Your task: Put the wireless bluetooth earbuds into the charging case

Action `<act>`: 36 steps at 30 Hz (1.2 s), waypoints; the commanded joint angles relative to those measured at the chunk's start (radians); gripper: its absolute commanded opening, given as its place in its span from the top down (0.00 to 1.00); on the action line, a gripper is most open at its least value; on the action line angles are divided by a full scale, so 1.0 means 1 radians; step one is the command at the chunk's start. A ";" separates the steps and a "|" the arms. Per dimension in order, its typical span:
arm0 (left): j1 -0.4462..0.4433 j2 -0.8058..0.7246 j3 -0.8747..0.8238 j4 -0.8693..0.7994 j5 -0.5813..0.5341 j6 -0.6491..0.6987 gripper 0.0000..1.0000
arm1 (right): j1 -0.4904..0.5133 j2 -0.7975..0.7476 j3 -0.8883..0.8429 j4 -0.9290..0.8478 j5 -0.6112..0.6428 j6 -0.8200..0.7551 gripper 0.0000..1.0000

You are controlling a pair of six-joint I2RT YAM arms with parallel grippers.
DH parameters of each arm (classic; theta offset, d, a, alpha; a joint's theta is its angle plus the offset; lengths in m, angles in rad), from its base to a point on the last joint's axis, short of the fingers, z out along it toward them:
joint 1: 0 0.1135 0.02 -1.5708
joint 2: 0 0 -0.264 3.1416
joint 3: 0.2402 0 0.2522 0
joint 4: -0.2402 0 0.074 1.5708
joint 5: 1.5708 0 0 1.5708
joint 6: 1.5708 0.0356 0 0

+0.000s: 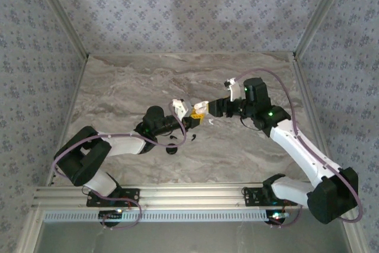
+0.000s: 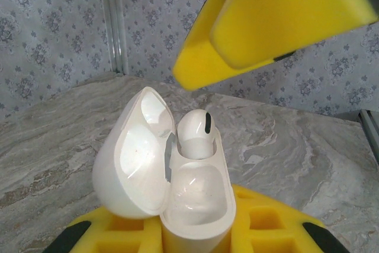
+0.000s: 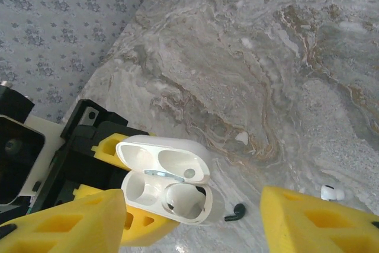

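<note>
My left gripper [image 2: 195,238] is shut on the base of a white charging case [image 2: 198,194], holding it up with its lid [image 2: 133,155] swung open. One white earbud with a black vent [image 2: 196,133] sits in the far slot, and the near slot is empty. From the right wrist view the case [image 3: 155,177] lies just ahead, with the seated earbud [image 3: 188,196] visible in it. My right gripper [image 3: 192,229] is open just above the case, nothing between its yellow fingers [image 3: 65,223]. A tiny black curved earbud [image 3: 235,211] lies on the table beside the case.
A white earbud with a dark tip [image 3: 332,192] lies on the marble table [image 3: 249,57] to the right. In the top view both grippers [image 1: 198,115] meet mid-table, with small dark bits [image 1: 172,139] near the left arm. Patterned walls enclose the table.
</note>
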 commanded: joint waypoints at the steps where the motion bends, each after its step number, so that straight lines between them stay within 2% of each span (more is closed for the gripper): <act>1: -0.006 -0.039 0.013 0.014 0.009 0.012 0.85 | 0.001 0.023 0.041 -0.047 -0.013 -0.001 0.36; 8: -0.005 -0.048 0.013 0.008 0.011 0.014 0.85 | 0.000 0.071 0.052 -0.093 0.019 -0.015 0.36; 15: -0.006 -0.064 0.011 -0.001 0.010 0.021 0.85 | -0.002 0.096 0.056 -0.143 0.073 -0.016 0.41; 23: -0.005 -0.074 -0.004 -0.031 -0.006 0.044 0.85 | -0.007 0.058 0.071 -0.079 -0.030 0.000 0.36; 29: 0.002 -0.101 -0.031 -0.072 -0.037 0.070 0.85 | -0.010 0.049 0.120 -0.112 -0.118 0.032 0.35; 32: 0.013 -0.115 -0.039 -0.095 -0.045 0.070 0.85 | -0.011 0.032 0.135 -0.147 -0.099 0.053 0.36; 36: 0.031 -0.131 -0.046 -0.129 -0.073 0.057 0.85 | -0.028 0.032 0.173 -0.272 -0.013 0.088 0.38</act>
